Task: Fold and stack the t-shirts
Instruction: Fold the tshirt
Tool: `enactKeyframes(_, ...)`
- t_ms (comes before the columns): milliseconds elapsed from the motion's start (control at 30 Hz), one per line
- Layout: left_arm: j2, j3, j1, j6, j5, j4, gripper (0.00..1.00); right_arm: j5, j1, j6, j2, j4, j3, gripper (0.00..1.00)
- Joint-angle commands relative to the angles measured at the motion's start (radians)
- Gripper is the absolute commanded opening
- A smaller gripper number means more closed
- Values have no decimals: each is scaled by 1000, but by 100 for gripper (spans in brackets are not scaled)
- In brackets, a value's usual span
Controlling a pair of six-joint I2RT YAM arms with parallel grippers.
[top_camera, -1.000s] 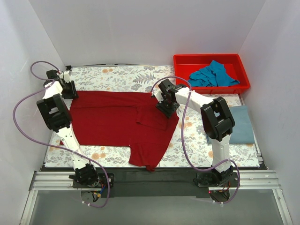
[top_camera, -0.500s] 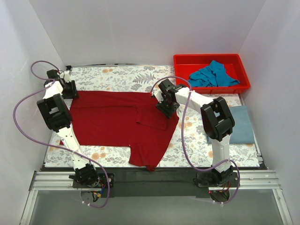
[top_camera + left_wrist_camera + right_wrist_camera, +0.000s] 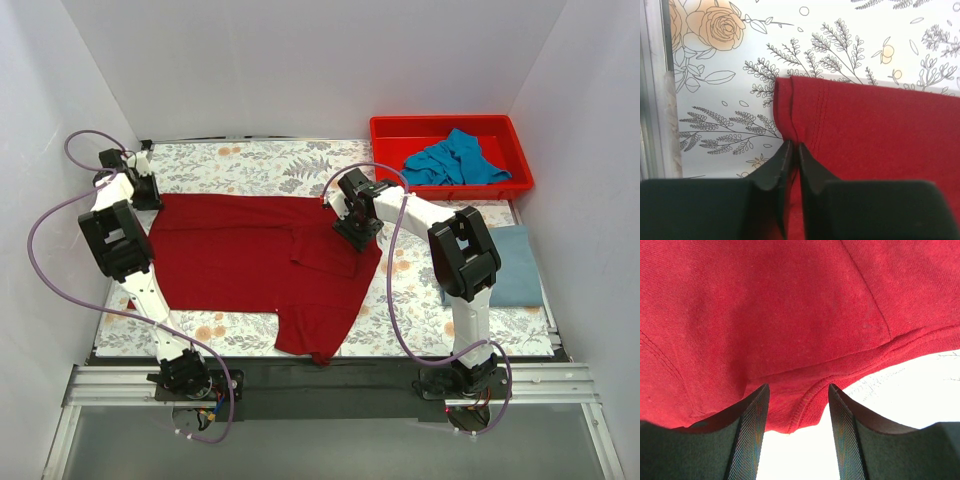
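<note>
Two grippers: both were down on the large dark red cloth t-shirt (image 3: 230, 250), which lay spread on the flower-printed table cover (image 3: 250, 160).
Shirt's lie: mostly flat, with one flap doubled over near its middle and a tail of cloth reaching toward six o'clock at the near table edge.
Left gripper (image 3: 792, 147): it sat at the shirt's ten o'clock corner, jaws drawn almost together, and the stitched hem ridge ran straight into the narrow gap, so it seemed to have pinched that corner.
Right gripper (image 3: 797, 387): it sat at the shirt's three o'clock edge with its jaws standing apart, astride a curved hem but not clamping it.
Other shirts: a brighter teal-blue cloth t-shirt (image 3: 455, 160) lay crumpled in the red plastic bin (image 3: 445, 122) at one o'clock; a muted grey-blue cloth t-shirt (image 3: 518, 265) lay flat at three o'clock of the table.
Step in hand: likely securing two edges before a fold.
Doing it well: the right jaws should close on the hem alone, not the layer beneath; both arms should then lift evenly, keeping the cloth taut so that the flap does not drag.
</note>
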Motion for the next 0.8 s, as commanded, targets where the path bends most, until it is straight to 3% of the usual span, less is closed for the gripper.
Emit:
enactKeyframes(0,-50,18,-5,-2,8,11,1,8,2,-3,-14,-12,7,57)
enactKeyframes(200,-54,15,-5,7,-51,60,0,48,2,-6,4,-12,-10,64)
enactKeyframes(667,-31,54,-16,35,-123,118,0,67,3,-18,34,-9,-4,67)
enactKeyframes(767,-20,40,-16,43,-143,117,6,71,-1,-32,50,-1,1,66)
